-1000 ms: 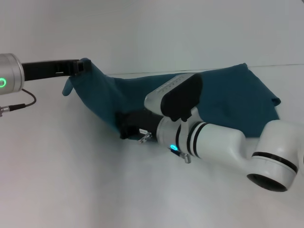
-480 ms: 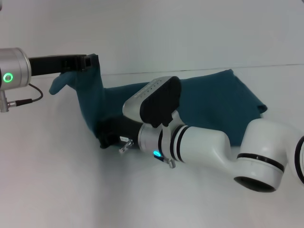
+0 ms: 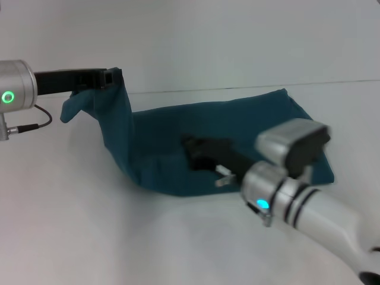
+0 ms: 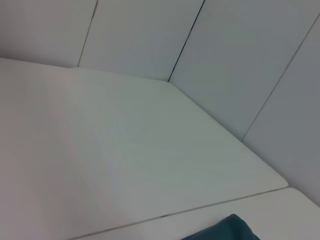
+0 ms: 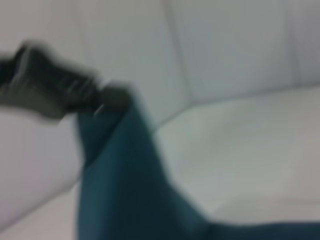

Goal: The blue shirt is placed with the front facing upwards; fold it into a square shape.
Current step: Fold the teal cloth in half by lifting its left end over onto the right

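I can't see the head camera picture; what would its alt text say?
A dark teal-blue cotton shirt lies crumpled on a white table, one corner lifted by the left gripper, shut on it. The right gripper rests low over the shirt's middle.

Left claw [image 3: 110,78] raised above the table's far left side, clamped on cloth. Right claw [image 3: 193,148] low near the table's middle, arm stretched from the near right corner.

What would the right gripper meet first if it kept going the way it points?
Probably the raised fold of the blue shirt that the left gripper holds up; the right gripper points that way over flat cloth, though depth is unclear.
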Available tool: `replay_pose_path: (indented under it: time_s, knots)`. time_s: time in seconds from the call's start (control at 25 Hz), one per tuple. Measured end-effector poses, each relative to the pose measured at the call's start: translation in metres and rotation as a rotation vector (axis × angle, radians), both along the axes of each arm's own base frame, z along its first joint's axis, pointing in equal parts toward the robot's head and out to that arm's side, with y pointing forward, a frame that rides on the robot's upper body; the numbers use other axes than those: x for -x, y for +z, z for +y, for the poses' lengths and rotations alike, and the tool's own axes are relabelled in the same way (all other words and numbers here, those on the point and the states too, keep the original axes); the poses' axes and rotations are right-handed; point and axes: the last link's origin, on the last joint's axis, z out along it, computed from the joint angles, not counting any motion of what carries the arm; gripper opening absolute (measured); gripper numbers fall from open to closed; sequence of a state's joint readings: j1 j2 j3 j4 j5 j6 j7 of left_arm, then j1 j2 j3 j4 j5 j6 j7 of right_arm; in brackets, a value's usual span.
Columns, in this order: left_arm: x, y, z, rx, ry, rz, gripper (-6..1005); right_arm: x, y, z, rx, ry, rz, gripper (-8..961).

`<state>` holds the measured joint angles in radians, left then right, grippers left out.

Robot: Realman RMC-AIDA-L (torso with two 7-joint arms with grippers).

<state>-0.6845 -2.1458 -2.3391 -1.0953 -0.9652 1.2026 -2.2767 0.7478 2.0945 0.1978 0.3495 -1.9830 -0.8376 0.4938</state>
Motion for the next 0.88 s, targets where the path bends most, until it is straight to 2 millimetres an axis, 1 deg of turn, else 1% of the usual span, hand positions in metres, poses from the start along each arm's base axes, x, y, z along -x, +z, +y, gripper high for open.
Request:
replay_pose_path:
  time_s: [0.04, 0.12, 0.16, 0.24, 0.28, 0.4, 0.52, 0.72, 0.88]
  knots:
    - [0.000, 0.000, 0.000, 0.001, 0.000, 0.000, 2, -0.008, 0.007, -0.001, -0.031, -0.014, 0.016, -1]
    - [0.001, 0.000, -0.001, 0.005, 0.002, -0.001, 2, -0.017, 0.013, -0.001, -0.059, -0.036, 0.023, -1]
    - [0.000, 0.000, -0.001, 0.006, 0.001, -0.001, 2, -0.020, 0.014, 0.001, -0.060, -0.047, 0.011, -1]
    - [0.000, 0.003, -0.002, 0.003, -0.001, -0.002, 3, -0.018, 0.011, 0.007, -0.045, -0.056, -0.017, -1]
    - [-0.001, 0.004, -0.002, 0.000, -0.004, -0.002, 3, -0.015, 0.008, 0.009, -0.035, -0.054, -0.032, -1]
    - [-0.002, 0.006, -0.003, -0.007, -0.010, 0.000, 2, 0.003, -0.004, 0.016, 0.015, -0.022, -0.087, -1]
    - [-0.005, 0.010, -0.004, -0.014, -0.019, -0.002, 2, 0.025, -0.018, 0.021, 0.078, 0.020, -0.149, -1]
    - [-0.008, 0.013, -0.004, -0.023, -0.031, -0.024, 2, 0.048, -0.032, 0.020, 0.143, 0.077, -0.214, -1]
    - [-0.009, 0.015, -0.004, -0.030, -0.039, -0.034, 2, 0.062, -0.040, 0.017, 0.172, 0.126, -0.233, -1]
